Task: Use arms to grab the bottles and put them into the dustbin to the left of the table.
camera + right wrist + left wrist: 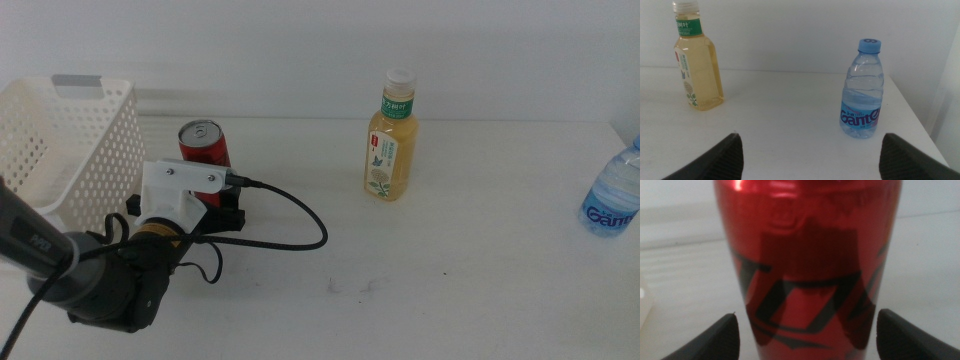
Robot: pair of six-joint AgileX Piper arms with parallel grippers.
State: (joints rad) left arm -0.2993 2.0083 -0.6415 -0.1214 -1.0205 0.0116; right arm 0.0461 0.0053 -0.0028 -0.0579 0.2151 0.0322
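Reaching in from the left of the middle view, the left arm [95,275] has its left pincer [205,205] right at the red can [204,147], which stands upright on the bench [450,270] just beside the white dustbin [75,140]. A black cable [290,215] loops from the wrist housing across the bench. Yellow juice bottle [392,140] stands upright near mid-bench, well apart from the can; water bottle [612,195] sits at the far right edge, partly cut off. Jaw tips are hidden behind the housing here, so contact w/ the can can't be judged from this angle.

Left wrist view: the can [807,265] fills most of the picture, blurred from closeness, upright betw. the two dark jaws. The left pincer [807,335] is spread, one jaw on each side of the can w/ a slim gap showing on both sides (prob. not yet touching, though the blur makes that hard to be sure of).

Right wrist view: the right pincer [810,155] is spread wide w/ nothing betw. its jaws, above bare bench [780,110]. Ahead stand the juice bottle [696,65] and the water bottle [862,92], both upright and well apart, the water bottle near the bench corner.
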